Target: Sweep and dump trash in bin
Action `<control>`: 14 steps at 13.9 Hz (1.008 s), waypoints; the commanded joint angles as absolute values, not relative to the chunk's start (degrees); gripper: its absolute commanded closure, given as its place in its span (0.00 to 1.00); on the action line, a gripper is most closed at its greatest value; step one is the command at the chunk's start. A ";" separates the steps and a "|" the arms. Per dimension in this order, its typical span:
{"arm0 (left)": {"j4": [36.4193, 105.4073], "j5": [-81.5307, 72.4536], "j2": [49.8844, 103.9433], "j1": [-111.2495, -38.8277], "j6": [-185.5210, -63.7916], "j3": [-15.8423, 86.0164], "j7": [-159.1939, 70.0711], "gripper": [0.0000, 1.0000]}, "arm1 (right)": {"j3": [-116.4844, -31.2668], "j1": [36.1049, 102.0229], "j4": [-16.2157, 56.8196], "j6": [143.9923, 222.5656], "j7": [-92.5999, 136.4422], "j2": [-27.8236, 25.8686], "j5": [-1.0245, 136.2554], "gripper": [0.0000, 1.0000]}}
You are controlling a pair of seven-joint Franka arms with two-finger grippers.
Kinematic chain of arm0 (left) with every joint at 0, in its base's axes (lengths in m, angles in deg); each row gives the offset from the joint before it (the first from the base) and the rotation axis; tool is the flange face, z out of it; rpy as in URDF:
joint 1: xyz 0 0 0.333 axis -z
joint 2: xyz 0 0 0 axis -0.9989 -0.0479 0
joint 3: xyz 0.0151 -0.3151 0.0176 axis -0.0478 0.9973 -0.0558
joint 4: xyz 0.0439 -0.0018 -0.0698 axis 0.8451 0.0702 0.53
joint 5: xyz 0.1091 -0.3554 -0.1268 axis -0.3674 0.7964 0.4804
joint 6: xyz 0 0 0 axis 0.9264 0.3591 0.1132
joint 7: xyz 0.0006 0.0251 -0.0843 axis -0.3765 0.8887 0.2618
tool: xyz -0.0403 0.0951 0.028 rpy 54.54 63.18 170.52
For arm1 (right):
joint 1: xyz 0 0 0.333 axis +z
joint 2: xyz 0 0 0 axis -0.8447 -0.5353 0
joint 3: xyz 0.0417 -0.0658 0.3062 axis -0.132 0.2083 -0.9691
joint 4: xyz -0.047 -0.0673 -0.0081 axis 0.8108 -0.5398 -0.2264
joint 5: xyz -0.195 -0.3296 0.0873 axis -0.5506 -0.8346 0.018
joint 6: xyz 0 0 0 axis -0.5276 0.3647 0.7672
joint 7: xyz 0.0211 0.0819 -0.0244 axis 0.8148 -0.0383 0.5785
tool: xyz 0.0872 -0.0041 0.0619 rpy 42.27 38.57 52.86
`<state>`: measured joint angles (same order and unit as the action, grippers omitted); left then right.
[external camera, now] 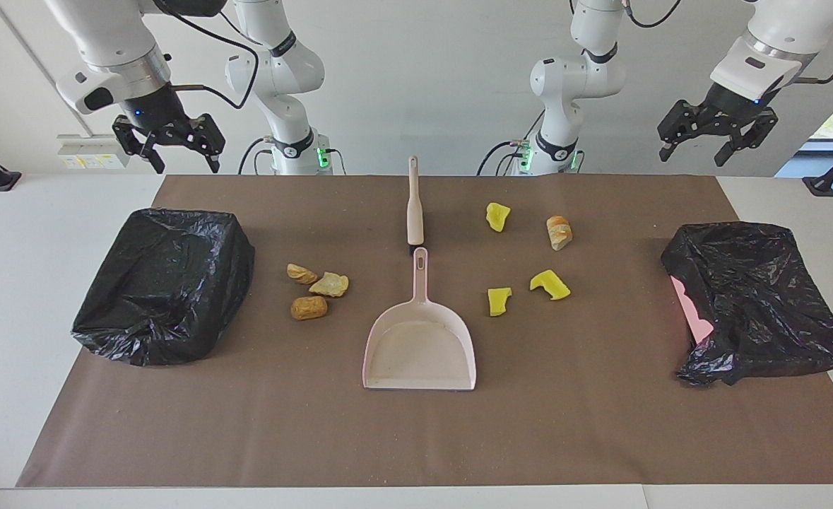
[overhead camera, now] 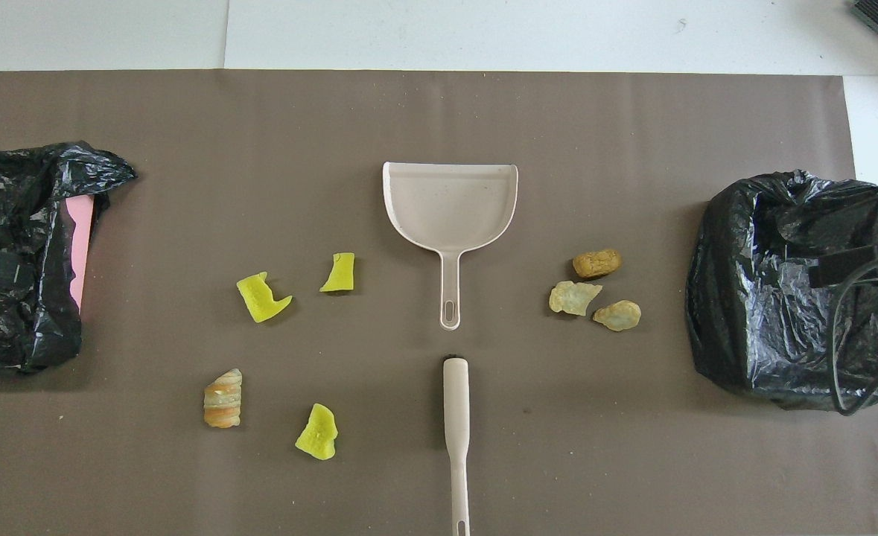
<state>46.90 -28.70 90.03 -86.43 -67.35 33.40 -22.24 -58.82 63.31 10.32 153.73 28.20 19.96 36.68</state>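
Observation:
The trash lies on the brown mat in two groups. Three tan lumps (external camera: 329,284) (overhead camera: 574,297) sit toward the right arm's end. Three yellow chunks (external camera: 550,284) (overhead camera: 262,298) and one tan piece (external camera: 559,232) (overhead camera: 223,398) lie toward the left arm's end. Between the groups, a pale dustpan (external camera: 420,346) (overhead camera: 450,205) lies flat with its handle pointing at the robots. A pale brush (external camera: 415,212) (overhead camera: 456,417) lies in line with it, nearer the robots. Each end has a bin lined with a black bag (external camera: 165,286) (external camera: 755,297). My right gripper (external camera: 185,159) and left gripper (external camera: 693,152) hang high, open and empty.
The brown mat (external camera: 600,424) covers most of the white table. The bin at the left arm's end (overhead camera: 18,253) shows a pink wall under its bag. The bin at the right arm's end (overhead camera: 789,290) has a cable hanging above it.

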 commanded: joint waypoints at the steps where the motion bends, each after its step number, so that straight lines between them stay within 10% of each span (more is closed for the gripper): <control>1: 46.79 -29.76 90.49 -86.11 -66.34 32.68 -21.83 0.00 | -58.85 62.82 10.94 152.87 26.58 20.96 36.67 0.00; 14: 47.32 -28.80 90.58 -84.71 -66.96 34.96 -22.44 0.00 | -58.85 62.82 11.03 152.60 26.49 20.96 36.59 0.00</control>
